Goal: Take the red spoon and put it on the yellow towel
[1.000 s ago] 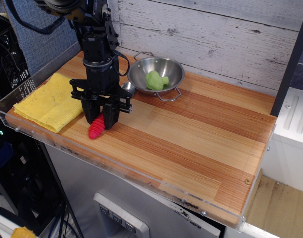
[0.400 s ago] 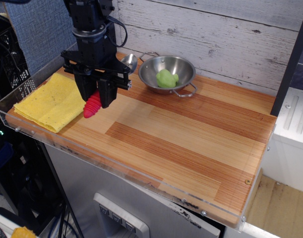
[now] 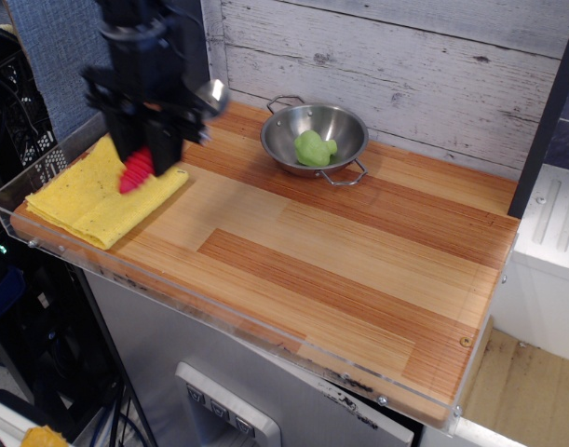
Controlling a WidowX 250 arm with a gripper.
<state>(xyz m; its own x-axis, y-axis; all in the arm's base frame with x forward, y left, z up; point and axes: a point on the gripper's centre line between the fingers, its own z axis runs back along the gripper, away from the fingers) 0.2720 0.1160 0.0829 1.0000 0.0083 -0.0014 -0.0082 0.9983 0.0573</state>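
The black gripper (image 3: 142, 149) is shut on the red spoon (image 3: 136, 173) and holds it up in the air. The ribbed red handle pokes out below the fingers; the silver bowl (image 3: 214, 93) of the spoon sticks out behind, to the right of the arm. The spoon hangs over the right part of the yellow towel (image 3: 88, 197), which lies flat at the left end of the wooden table. The picture of the arm is blurred by motion.
A steel bowl (image 3: 335, 126) with wire handles holds a green object (image 3: 311, 148) at the back middle. A clear plastic rim (image 3: 51, 154) lines the table's left and front edges. A plank wall stands behind.
The gripper has lifted the spoon off the table and moved it slightly left, from the right edge of the yellow towel to above the towel. The steel bowl shifted slightly right early on.
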